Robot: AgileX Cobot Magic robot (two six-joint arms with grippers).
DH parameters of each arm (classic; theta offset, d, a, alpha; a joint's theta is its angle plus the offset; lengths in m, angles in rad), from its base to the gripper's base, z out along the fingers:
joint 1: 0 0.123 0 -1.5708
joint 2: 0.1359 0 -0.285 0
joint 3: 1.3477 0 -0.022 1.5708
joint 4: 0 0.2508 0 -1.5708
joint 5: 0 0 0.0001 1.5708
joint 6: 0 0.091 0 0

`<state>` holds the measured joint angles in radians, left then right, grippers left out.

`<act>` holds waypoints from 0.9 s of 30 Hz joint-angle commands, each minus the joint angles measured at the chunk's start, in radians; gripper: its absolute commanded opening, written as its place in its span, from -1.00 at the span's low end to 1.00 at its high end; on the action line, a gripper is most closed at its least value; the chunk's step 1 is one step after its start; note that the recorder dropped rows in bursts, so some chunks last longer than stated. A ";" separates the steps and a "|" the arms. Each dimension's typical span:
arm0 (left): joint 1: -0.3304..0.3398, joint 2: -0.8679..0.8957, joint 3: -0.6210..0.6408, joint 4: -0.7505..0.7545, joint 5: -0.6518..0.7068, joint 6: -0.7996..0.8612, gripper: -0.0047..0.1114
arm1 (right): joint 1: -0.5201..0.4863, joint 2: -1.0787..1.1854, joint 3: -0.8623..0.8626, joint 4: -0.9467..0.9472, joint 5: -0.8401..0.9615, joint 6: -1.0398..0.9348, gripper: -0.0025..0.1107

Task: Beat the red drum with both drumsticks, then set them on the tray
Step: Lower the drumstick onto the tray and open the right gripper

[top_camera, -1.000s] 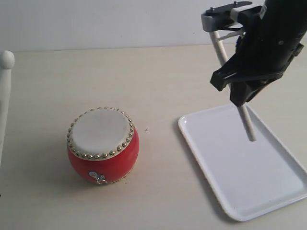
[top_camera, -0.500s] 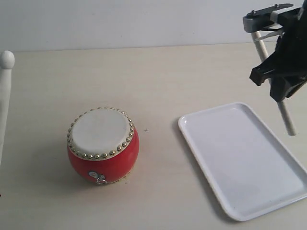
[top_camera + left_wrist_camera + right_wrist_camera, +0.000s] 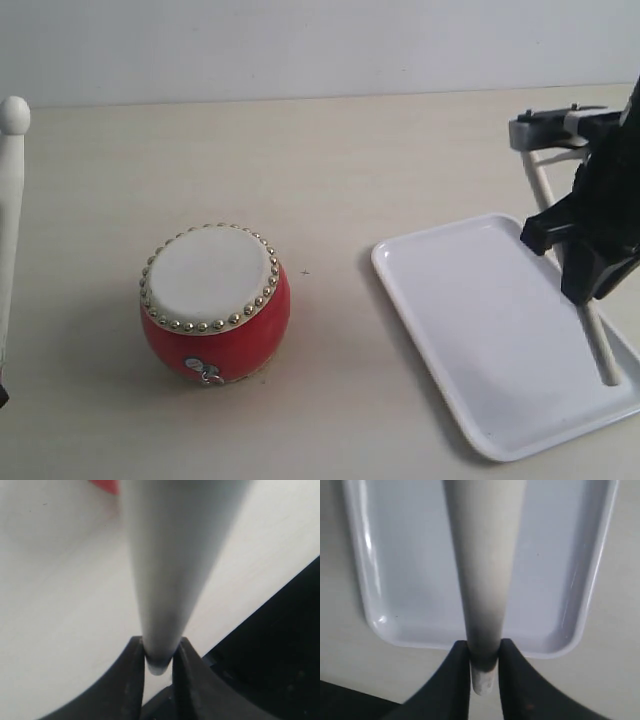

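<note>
A pale table (image 3: 350,150) was recorded in front of a plain light wall (image 3: 300,40). The red drum (image 3: 215,300) was found standing upright on the left half of the table, cream skin uppermost, with nothing touching it. The tray (image 3: 470,300) was found lying flat to the right, well apart from the drum. In the exterior view one drumstick (image 3: 10,220) was seen close to upright at the far left edge, rounded tip at the top. Only a dark sliver of its holder was caught there. In the left wrist view the left gripper (image 3: 159,652) was seen clamped on the butt of that stick, with a corner of red showing beyond it. The right gripper (image 3: 484,652) was recorded closed on the second drumstick (image 3: 600,345), a short stub protruding behind the fingers. The tray was shown directly beneath that stick in the right wrist view. From the exterior view alone it was established that the stick was tilted, its lower end over the tray near the right rim. Contact between the stick's end and the tray could not be confirmed from any view.
</note>
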<state>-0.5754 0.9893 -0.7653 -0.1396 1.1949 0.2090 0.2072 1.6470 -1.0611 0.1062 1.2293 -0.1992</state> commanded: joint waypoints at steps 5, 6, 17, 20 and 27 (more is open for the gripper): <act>-0.002 0.000 0.004 -0.004 0.000 -0.004 -0.92 | -0.003 0.153 -0.042 -0.072 -0.008 0.014 -0.96; -0.002 0.000 0.004 -0.004 0.000 -0.004 -0.92 | -0.003 0.169 -0.065 -0.072 -0.008 0.014 -0.96; -0.002 0.000 0.004 -0.004 0.000 -0.004 -0.92 | -0.003 0.323 -0.097 -0.130 -0.008 0.014 -0.96; -0.002 0.000 0.004 -0.004 0.000 -0.004 -0.92 | -0.003 0.340 -0.097 -0.143 -0.008 0.019 -0.96; -0.002 0.000 0.004 -0.004 0.000 -0.004 -0.92 | -0.003 0.346 -0.114 -0.143 -0.008 0.047 -0.84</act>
<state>-0.5754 0.9893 -0.7653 -0.1396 1.1949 0.2090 0.2072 1.9945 -1.1579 -0.0238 1.2217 -0.1714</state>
